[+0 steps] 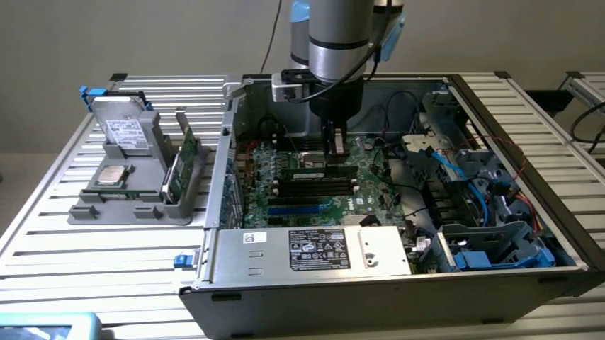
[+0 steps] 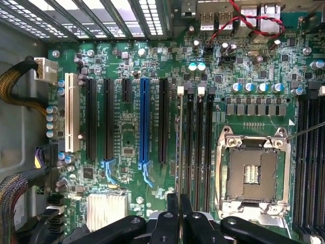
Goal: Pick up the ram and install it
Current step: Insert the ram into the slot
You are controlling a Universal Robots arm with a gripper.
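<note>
Slatted tabletop [image 1: 57,234] carried an open computer case [image 1: 378,297]; arm [image 1: 336,42] reached down into it over the motherboard [image 2: 127,66]; grey tray [image 1: 113,211] sat beside the case on the exterior view's left; ram [image 1: 319,172] stood on edge along the memory slots [image 2: 199,147], between the blue expansion slot [image 2: 144,122] and the processor socket [image 2: 252,173]; jaws were clamped on its upper edge; whether it was fully seated could not be told.

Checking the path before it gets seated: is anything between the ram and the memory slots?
Nothing visible. The ram, gripped in the fingers, lines up along the black memory slots beside the empty processor socket; no cable or card crosses between them.
</note>
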